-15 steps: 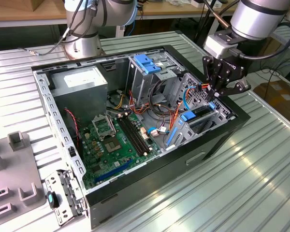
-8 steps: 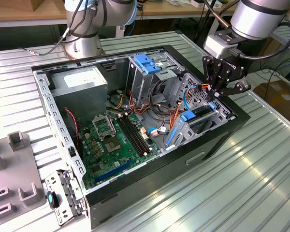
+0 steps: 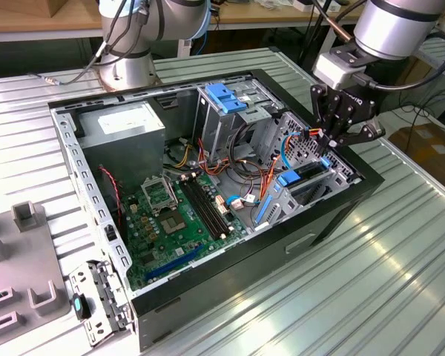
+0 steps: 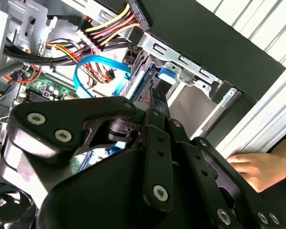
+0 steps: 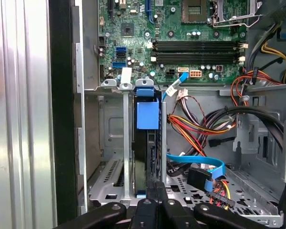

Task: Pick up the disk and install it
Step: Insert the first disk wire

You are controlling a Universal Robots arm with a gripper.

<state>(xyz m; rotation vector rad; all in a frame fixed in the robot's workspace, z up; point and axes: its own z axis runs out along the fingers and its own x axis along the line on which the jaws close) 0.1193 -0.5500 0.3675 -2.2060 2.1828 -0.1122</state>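
- One grey fixture (image 3: 30,293) sits at the exterior view's left on the ribbed metal table (image 3: 400,289). One perforated metal bracket (image 3: 96,300) lies just beside it.
- One open computer case (image 3: 230,271) lies on its side. It holds one grey power supply (image 3: 122,126), one green motherboard (image 3: 170,219) and one drive cage (image 3: 226,104) with a blue top.
- One blue data cable (image 5: 195,163) loops near the bay.
- One disk (image 3: 308,173) stands on edge in the bay at the case's end, toward the exterior view's right. In the first wrist view the disk (image 5: 151,143) shows one blue tab.
- One gripper (image 3: 328,148) hangs over the disk's end, clenched with nothing between its fingers. It seems to touch the disk, though the contact is hidden.
- One hand (image 4: 255,167) rests on the table beside the case.
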